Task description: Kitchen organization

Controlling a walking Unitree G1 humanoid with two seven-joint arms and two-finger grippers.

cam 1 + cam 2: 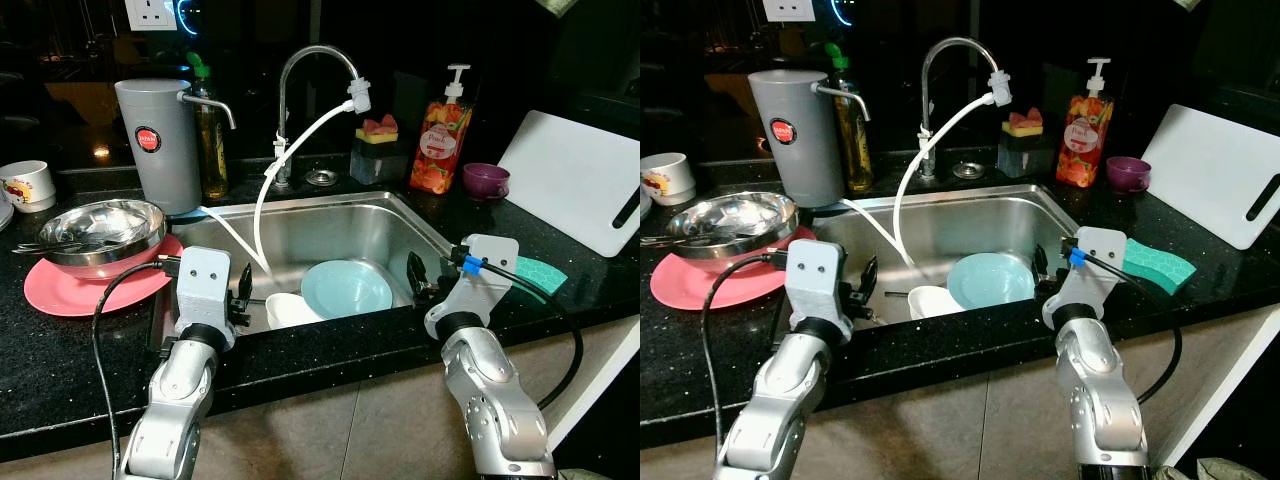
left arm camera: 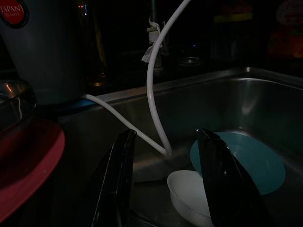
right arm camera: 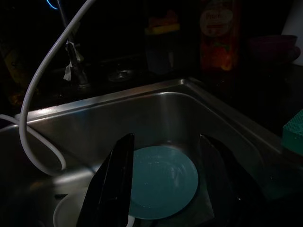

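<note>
In the head views, the stainless sink holds a teal plate leaning near the middle and a white bowl just beside it toward the front wall, with a white hose trailing down from the faucet. The left gripper hangs at the sink's front-left rim and the right gripper at the front-right rim, both empty. On the counter to the left, a steel bowl sits on a pink plate, and a green sponge lies on the counter to the right of the sink. In the left wrist view, the two black fingers stand apart, framing the white bowl and the teal plate's edge, touching neither. In the right wrist view, the fingers are likewise spread wide, with the teal plate between them and below. Judging from this, the organizing looks early: both dishes remain in the sink and nothing is gripped, so the picking and placing are all left to do.
</note>
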